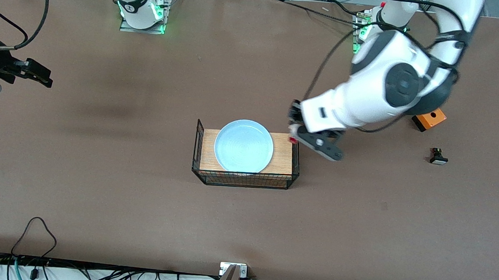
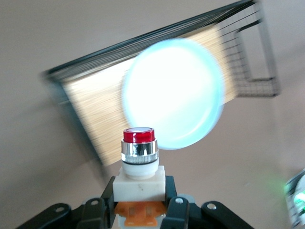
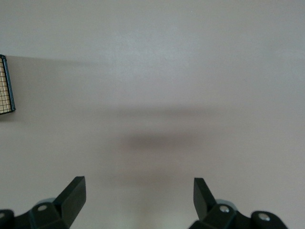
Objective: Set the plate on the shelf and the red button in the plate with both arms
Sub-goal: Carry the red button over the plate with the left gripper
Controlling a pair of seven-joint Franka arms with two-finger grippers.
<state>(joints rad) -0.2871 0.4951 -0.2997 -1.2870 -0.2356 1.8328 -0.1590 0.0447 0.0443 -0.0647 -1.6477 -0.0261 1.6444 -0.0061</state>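
Resting already on the wire basket's wooden board (image 1: 282, 153), the plate (image 1: 243, 146) is done; left pincer (image 2: 139, 210) clamps the red button (image 2: 139, 160) beside it mid-worktop, undelivered; right pincer (image 3: 139, 191) waits wide open, empty, near the worktop's end edge.

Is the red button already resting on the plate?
No. The left end effector holds the red button in the air, while the plate on the wooden board carries nothing.

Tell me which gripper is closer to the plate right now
Left. The left gripper, shut on the red button, is over the basket's edge right beside the plate. The right gripper waits open over bare table at the right arm's end.
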